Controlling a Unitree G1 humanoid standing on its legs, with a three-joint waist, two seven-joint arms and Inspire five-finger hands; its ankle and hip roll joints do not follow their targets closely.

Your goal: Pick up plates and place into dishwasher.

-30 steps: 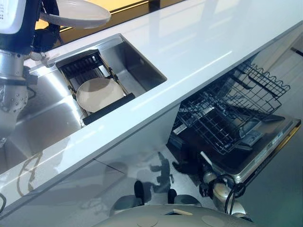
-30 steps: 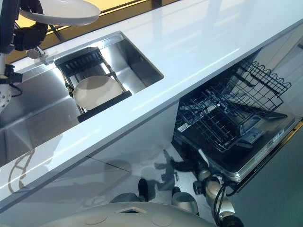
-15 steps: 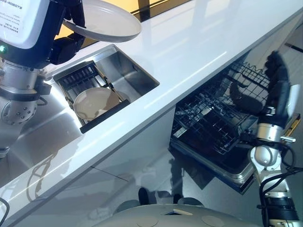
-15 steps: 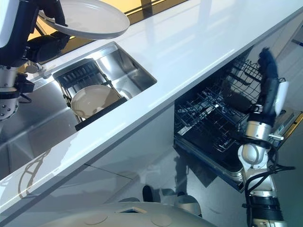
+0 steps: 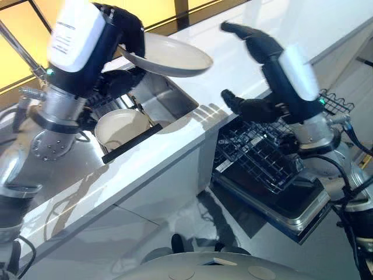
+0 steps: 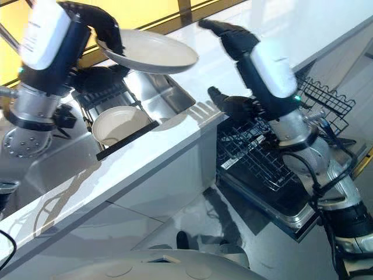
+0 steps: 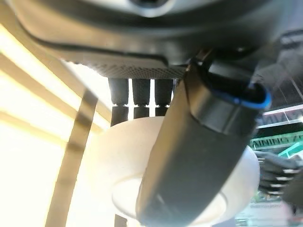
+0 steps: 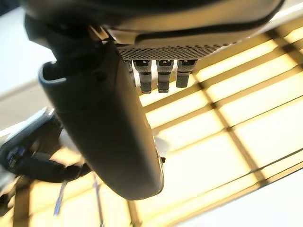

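Left eye view, change: against half a second earlier, the held plate (image 5: 169,55) had travelled right, from over the sink (image 5: 166,99) to above the white counter's (image 5: 303,26) near-sink stretch, and the right hand (image 5: 259,76) had risen from beside the dishwasher rack (image 5: 262,154) to counter height, just right of the plate.
Left hand (image 5: 119,35): fingers and thumb clamped on the plate's left rim, plate roughly level.
Right hand, state: fingers spread and relaxed, empty, apart from the plate.
Meaning: likely a handover was being set up, since the rack sits to the right.
Second plate (image 5: 121,127): in the sink, resting on the black drying rack (image 5: 125,135).
Edges: the counter's near edge lay between plate and dishwasher.
Room: the rack looked empty; the dishwasher door (image 5: 291,207) was folded down.
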